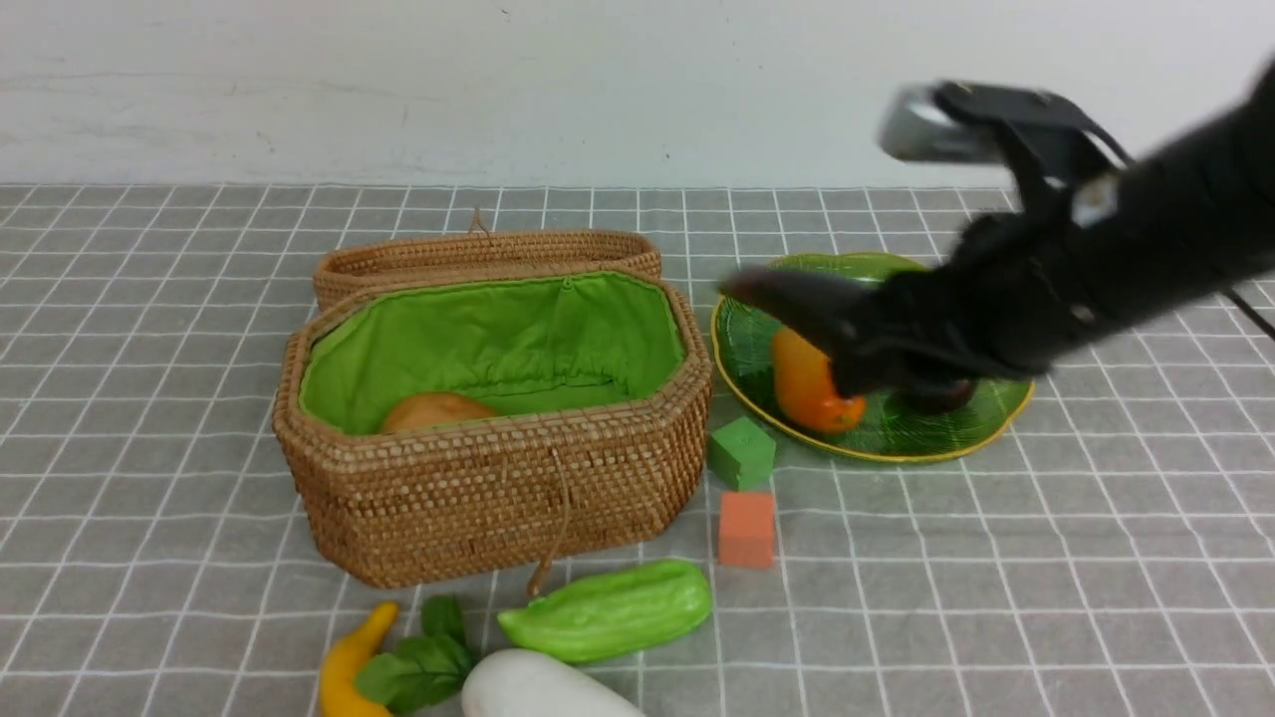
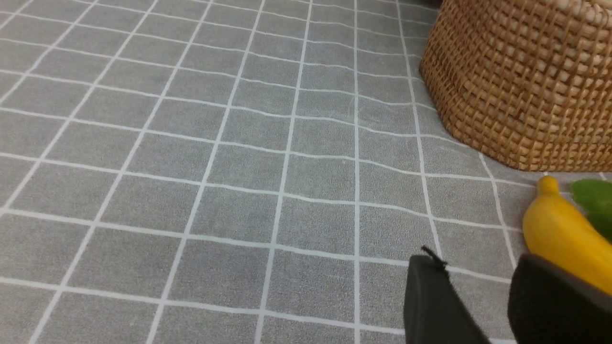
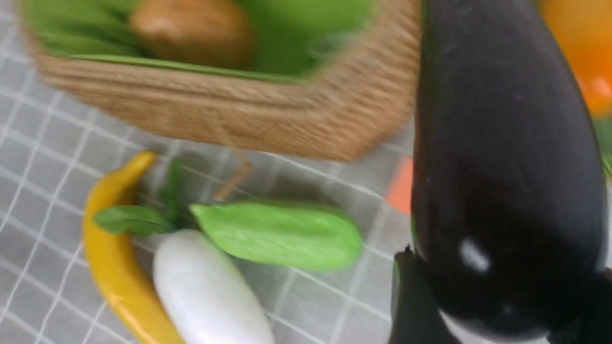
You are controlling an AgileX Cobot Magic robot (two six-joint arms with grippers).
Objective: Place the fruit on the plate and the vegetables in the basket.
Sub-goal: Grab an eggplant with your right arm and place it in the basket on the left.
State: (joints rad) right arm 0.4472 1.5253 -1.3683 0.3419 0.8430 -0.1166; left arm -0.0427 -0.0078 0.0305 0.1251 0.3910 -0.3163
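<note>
My right gripper (image 1: 882,339) is shut on a long dark-purple vegetable (image 1: 787,294) and holds it in the air over the green plate's (image 1: 926,443) left part, its tip towards the basket (image 1: 498,488). It fills the right part of the right wrist view (image 3: 502,167). The orange mango (image 1: 809,386) and a partly hidden dark mangosteen (image 1: 946,396) lie on the plate. The potato (image 1: 435,410) lies in the basket. The banana (image 1: 349,662), gourd (image 1: 608,609) and white radish (image 1: 538,687) lie in front of the basket. My left gripper (image 2: 483,291) is open and empty beside the banana (image 2: 559,239).
A green cube (image 1: 741,452) and an orange cube (image 1: 746,529) sit between the basket and the plate. The wicker lid (image 1: 488,254) leans behind the basket. The basket's wall (image 2: 516,81) stands close to my left gripper. A grey checked cloth covers the table.
</note>
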